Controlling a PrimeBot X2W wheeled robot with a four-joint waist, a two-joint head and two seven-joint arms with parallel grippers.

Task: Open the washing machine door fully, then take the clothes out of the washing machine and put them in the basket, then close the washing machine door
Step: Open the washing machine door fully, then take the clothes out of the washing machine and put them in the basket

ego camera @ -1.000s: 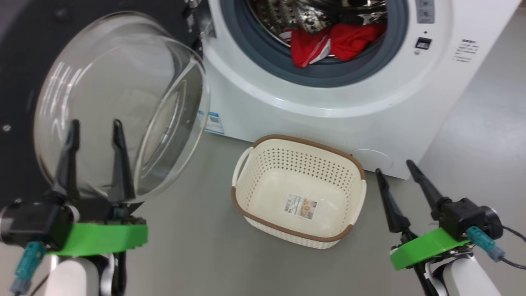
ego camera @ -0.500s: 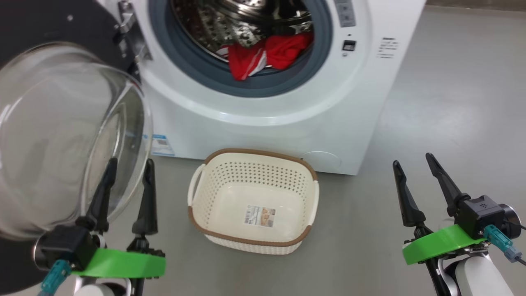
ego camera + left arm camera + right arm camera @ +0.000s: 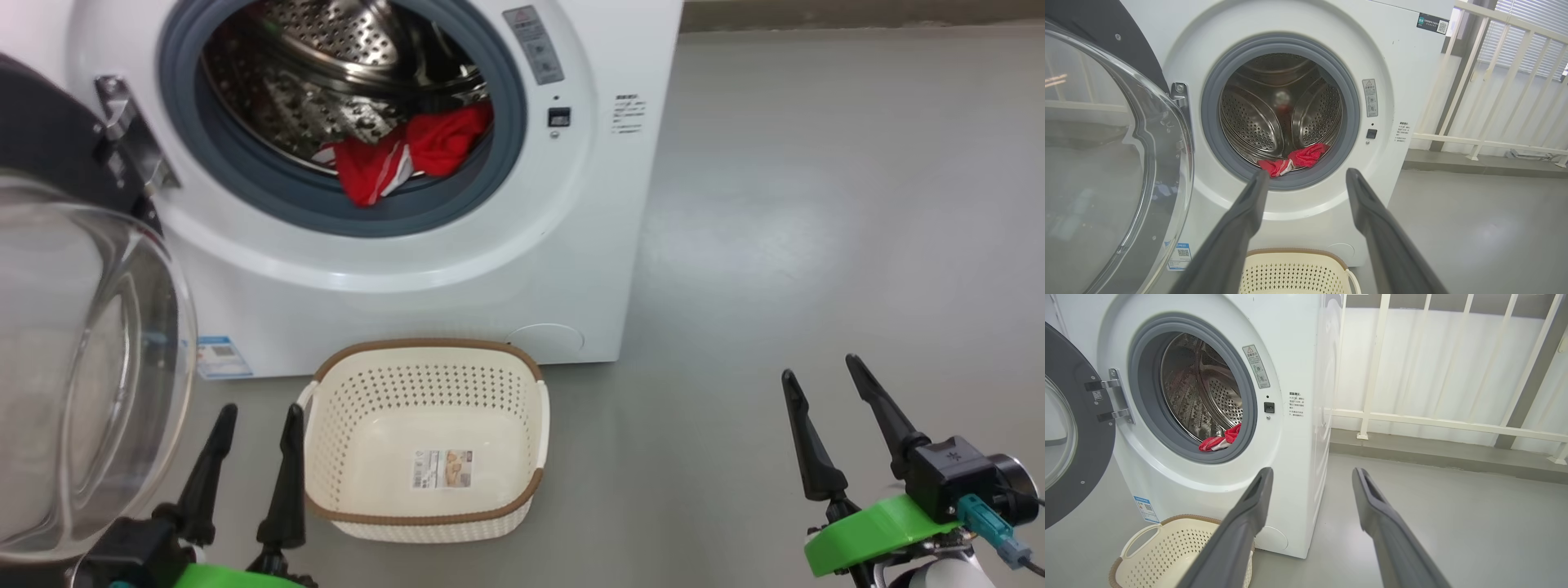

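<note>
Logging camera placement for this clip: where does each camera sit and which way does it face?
Head: atop the robot, looking down at basket and washer; left gripper and right gripper at bottom.
Left wrist: on left arm, facing straight into the drum; own fingers below.
Right wrist: on right arm, facing washer obliquely, railing beyond; own fingers below.
Shared: both wrists see clothes.

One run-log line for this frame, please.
door: open; clothes: in drum; basket: empty; left gripper: open, free; right gripper: open, free

We see smooth grey floor [image 3: 800, 229] filling right of frame. Big white front-loading washing machine [image 3: 457, 278] stands on it upper left. Small cream perforated plastic basket [image 3: 351, 408] with brown rim sits lower centre, just beside machine.
</note>
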